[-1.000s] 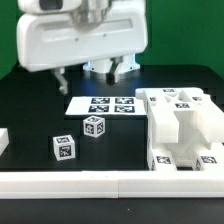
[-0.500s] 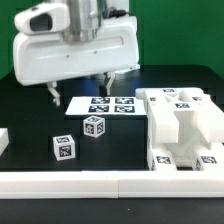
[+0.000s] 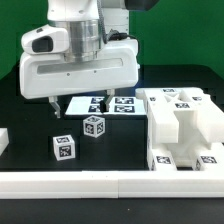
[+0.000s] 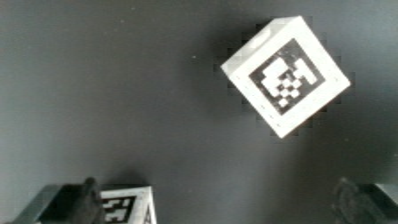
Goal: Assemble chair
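**Exterior view.** The chair is in loose pieces on the black table (image 3: 30,120). A slab group (image 3: 180,125) stands at the exterior view's right, its long axis running from the white border rail (image 3: 70,184) toward the back. Its tags face up and toward the camera. One square block (image 3: 95,127) sits near the table's middle. A second square block (image 3: 63,148) sits nearer the rail, apart from the first. Both rest flat, with one tag up and one toward the camera, and show no long axis. The gripper (image 3: 83,106) hangs above the bare table in front of the marker board (image 3: 100,103) with its jaws spread wide and nothing between them. Its fingers (image 3: 55,110) point down.

Compared with one second ago, the gripper body is lower and shifted toward the exterior view's left, and it now hides part of the marker board. The jaw spread is unchanged. Neither block nor the slab group has moved.

The background is a green wall (image 3: 190,40).

**Wrist view.** One tagged block (image 4: 285,78) lies on the dark surface, turned cornerwise in the picture. A second tag (image 4: 125,205) shows just beside one finger (image 4: 63,205). Which block is which cannot be told. The jaws stand apart and empty.
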Controlling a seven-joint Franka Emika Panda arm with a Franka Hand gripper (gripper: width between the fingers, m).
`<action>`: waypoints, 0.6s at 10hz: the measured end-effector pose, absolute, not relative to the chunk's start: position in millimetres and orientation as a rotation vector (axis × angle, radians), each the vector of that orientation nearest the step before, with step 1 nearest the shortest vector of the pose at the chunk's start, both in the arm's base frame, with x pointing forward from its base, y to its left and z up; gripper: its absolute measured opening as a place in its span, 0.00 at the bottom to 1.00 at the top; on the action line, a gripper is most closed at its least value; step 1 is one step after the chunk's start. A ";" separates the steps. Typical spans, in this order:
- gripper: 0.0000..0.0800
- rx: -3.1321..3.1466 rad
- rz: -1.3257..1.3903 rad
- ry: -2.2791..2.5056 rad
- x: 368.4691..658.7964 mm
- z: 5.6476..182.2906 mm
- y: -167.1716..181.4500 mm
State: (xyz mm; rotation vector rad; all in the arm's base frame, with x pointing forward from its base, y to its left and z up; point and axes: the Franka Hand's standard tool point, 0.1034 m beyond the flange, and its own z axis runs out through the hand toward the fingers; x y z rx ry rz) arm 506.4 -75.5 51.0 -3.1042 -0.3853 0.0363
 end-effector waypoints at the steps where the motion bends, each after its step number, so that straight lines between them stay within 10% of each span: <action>1: 0.81 -3.109 0.035 -0.335 504.5 49.9 -75.9; 6: 0.81 -3.111 0.057 -0.158 490.1 41.8 -79.1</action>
